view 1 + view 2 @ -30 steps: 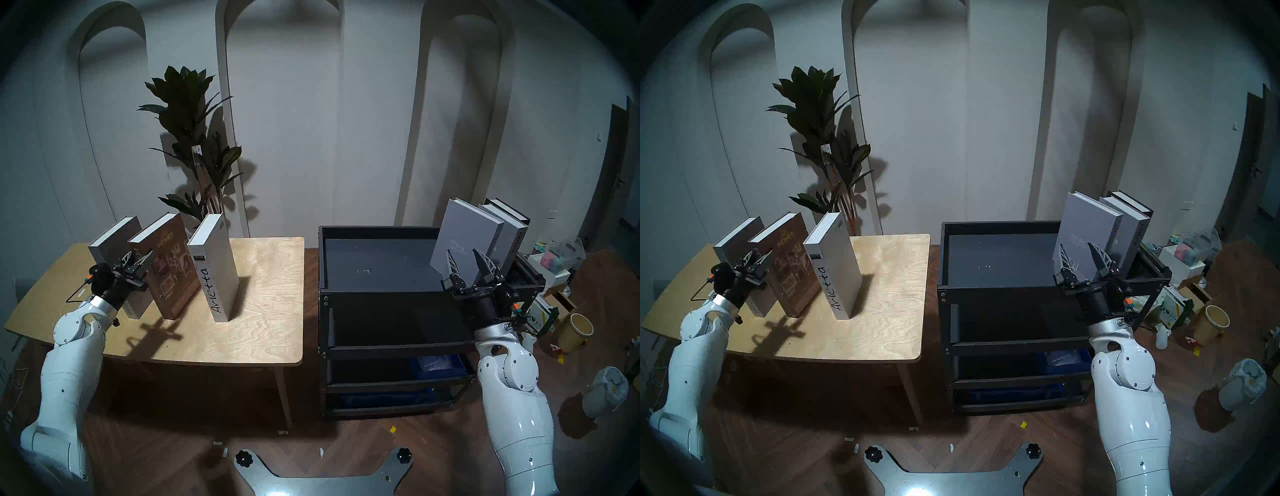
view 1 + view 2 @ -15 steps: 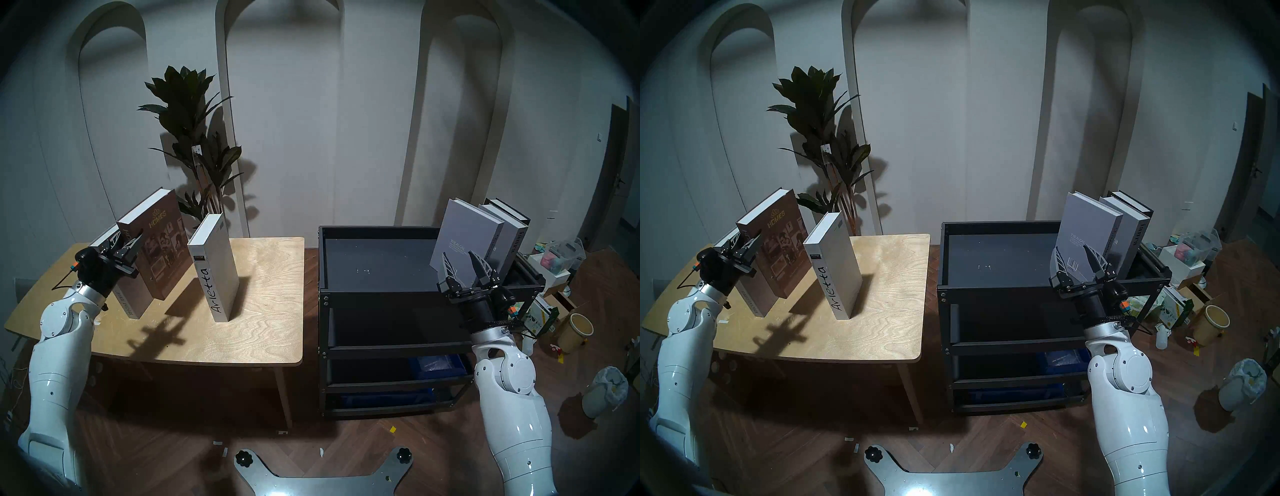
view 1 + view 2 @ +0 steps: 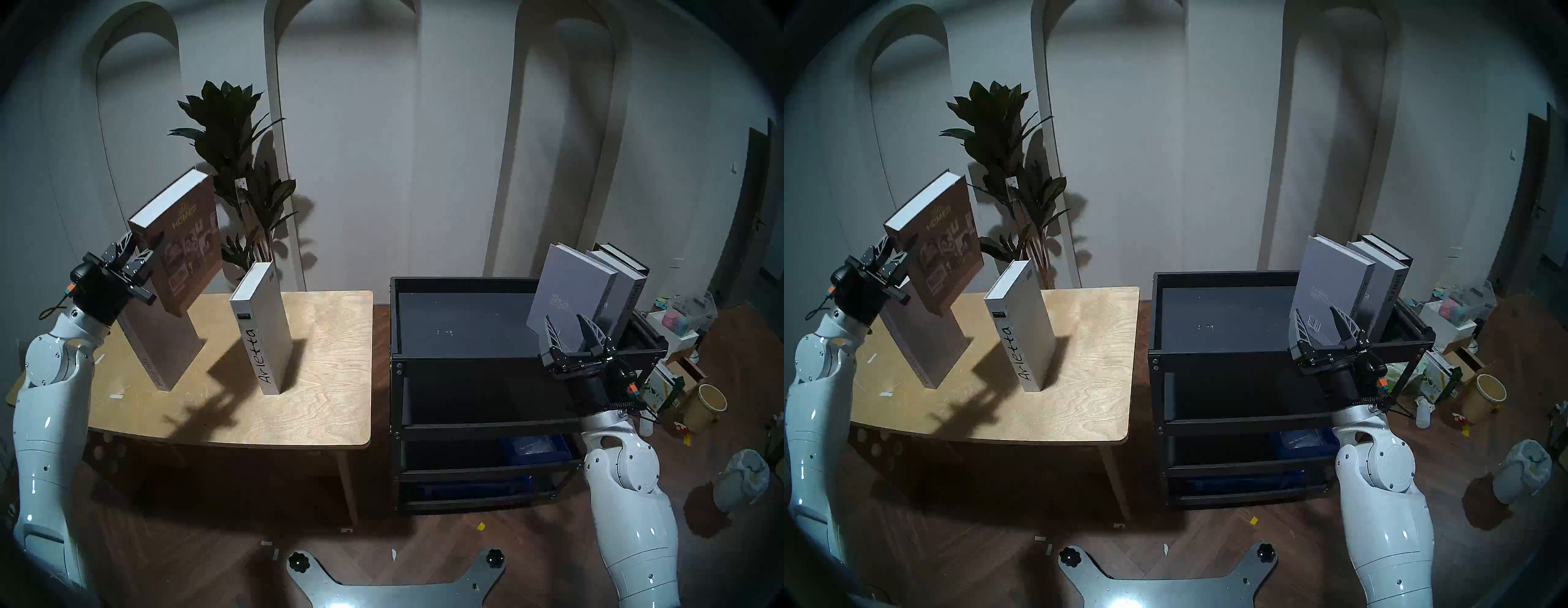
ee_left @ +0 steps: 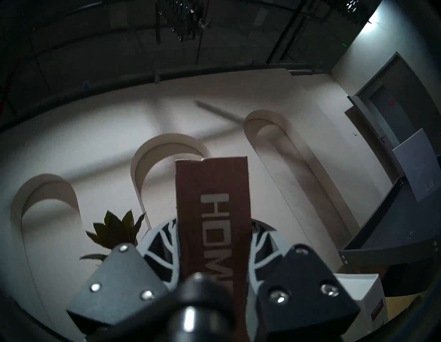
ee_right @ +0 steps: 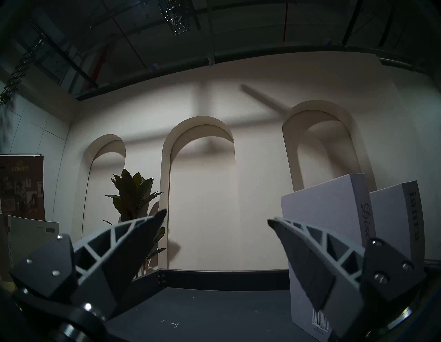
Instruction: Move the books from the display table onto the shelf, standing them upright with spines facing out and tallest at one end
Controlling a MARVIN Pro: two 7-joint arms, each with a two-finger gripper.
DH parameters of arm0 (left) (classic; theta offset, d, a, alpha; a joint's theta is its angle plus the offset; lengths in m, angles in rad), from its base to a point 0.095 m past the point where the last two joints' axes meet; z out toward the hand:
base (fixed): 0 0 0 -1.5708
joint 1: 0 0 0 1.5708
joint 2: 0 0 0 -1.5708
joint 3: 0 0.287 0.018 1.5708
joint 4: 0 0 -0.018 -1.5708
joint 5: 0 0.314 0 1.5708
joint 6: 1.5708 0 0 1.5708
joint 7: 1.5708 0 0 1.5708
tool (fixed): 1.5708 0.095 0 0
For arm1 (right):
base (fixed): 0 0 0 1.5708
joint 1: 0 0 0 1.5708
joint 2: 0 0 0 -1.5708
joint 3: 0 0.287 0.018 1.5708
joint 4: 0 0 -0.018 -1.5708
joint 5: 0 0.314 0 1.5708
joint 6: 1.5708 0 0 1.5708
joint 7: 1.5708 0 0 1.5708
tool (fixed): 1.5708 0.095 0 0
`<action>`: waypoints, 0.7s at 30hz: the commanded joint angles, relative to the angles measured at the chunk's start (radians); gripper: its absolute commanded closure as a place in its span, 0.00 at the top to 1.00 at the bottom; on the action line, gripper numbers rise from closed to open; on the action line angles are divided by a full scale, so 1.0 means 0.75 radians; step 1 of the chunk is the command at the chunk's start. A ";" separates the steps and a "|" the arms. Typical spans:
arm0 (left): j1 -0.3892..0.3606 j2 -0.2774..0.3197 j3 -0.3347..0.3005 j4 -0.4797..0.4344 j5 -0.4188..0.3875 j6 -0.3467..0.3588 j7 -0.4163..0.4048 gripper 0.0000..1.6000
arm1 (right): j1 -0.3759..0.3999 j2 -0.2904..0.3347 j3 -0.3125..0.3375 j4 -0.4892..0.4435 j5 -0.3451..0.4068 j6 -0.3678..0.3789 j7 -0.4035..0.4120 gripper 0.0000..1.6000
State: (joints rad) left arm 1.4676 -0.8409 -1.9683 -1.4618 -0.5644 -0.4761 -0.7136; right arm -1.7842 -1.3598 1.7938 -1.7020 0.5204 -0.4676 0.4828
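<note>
Left gripper: clamped on HOMES book, clear above display table
Right gripper: jaws apart, at shelf, 7 o'clock of Discontent book

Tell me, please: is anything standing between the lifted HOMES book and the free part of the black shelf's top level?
The white Arletta book stands upright on the display table, to the right of the HOMES book, toward the shelf. The HOMES book hangs above its top.

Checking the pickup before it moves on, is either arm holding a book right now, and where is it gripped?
The left gripper holds the brown HOMES book by its spine edge near the top, clear of the table. The right gripper holds nothing.
</note>
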 commanded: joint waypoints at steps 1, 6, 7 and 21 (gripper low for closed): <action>-0.058 0.037 -0.058 -0.165 -0.004 -0.031 0.017 0.00 | -0.018 -0.001 0.017 -0.048 0.017 -0.015 0.008 1.00; -0.098 0.036 -0.091 -0.258 -0.038 -0.026 0.035 0.00 | -0.027 -0.001 0.027 -0.054 0.025 -0.014 0.015 1.00; -0.106 0.032 -0.099 -0.286 -0.053 -0.017 0.044 0.00 | -0.029 -0.002 0.029 -0.053 0.028 -0.011 0.014 1.00; -0.257 -0.037 -0.064 -0.521 -0.374 0.268 0.274 0.00 | 0.078 -0.023 -0.052 0.166 -0.054 0.019 -0.035 1.00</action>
State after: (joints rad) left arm 1.3612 -0.8471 -2.0260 -1.7739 -0.7493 -0.3652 -0.5999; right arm -1.7918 -1.3656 1.7926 -1.6381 0.5201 -0.4591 0.4785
